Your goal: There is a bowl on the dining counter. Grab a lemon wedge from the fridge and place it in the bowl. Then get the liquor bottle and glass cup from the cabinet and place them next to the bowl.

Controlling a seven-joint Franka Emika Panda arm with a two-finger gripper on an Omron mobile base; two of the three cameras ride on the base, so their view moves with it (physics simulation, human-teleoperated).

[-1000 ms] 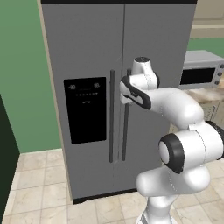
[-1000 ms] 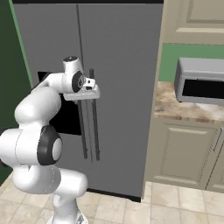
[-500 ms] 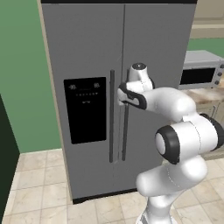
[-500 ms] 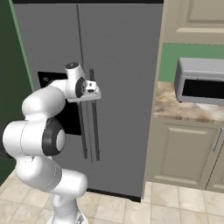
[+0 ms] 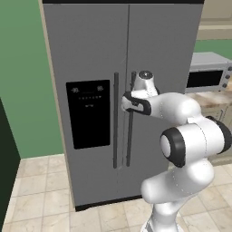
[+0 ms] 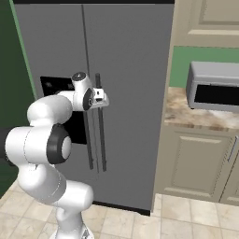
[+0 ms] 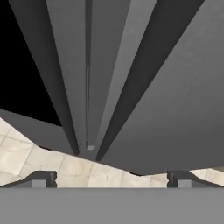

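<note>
The jaws of the white arm's gripper [image 7: 109, 179] stand fully parted and grasp nothing; in the hand view the two dark fingertips [image 7: 41, 179] sit wide apart at the bottom, with the long vertical handles running up between them. In the left base view the gripper [image 5: 128, 103] is pressed up to the right-hand dark vertical handle [image 5: 130, 120] at about a third of the way down its length; whether the fingers touch the bar cannot be told. In the right base view the same gripper [image 6: 100, 99] sits against the pair of handles, near their upper ends.

The tall grey two-door fridge [image 5: 158, 50] stands upright with both doors closed, the seam between them running straight from top to bottom. The left-hand handle [image 5: 115, 120] lies just beside the seam, parallel to the right one. The black dispenser panel [image 5: 88, 113] is set into the left door, at mid height.

To the right of the fridge, a grey microwave oven [image 6: 214, 86] rests at the back of a marbled tabletop [image 6: 186, 114] over cream cabinet doors [image 6: 196, 161]. A beige tiled floor [image 5: 36, 199] runs under the fridge's lower edge.
</note>
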